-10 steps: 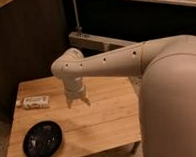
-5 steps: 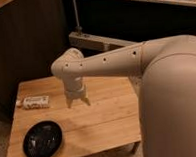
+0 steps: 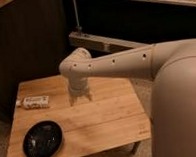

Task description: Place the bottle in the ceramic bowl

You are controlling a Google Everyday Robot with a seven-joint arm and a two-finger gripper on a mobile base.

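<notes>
Bottle: You had the bottle (image 3: 35,102) lying on its side on the worktop (image 3: 109,117), close to the left edge and toward the far left corner.
Bottle's look: It was small, slim and whitish, with a pale printed label along its body. Its white cap end pointed at the left edge.
Ceramic bowl: The ceramic bowl (image 3: 42,140) sat upright by the near left corner. It was round, shallow and glossy black, with a faint sheen inside. It lay on the near side of the bottle, and a strip of bare wood kept the two apart.
Gripper: Your gripper (image 3: 80,98) hung pointing down over the worktop's middle, toward the far edge. It was to the right of the bottle and not touching it.
Fingers: They stood apart, with nothing between them.
Arm: The arm (image 3: 115,64) reached in from the right, above the far right corner.
Edges: The bottle's cap nearly met the left edge, and the bowl's rim came near the near edge.
Open room: You had bare wood across the middle, out to the right edge and the near right corner.
</notes>
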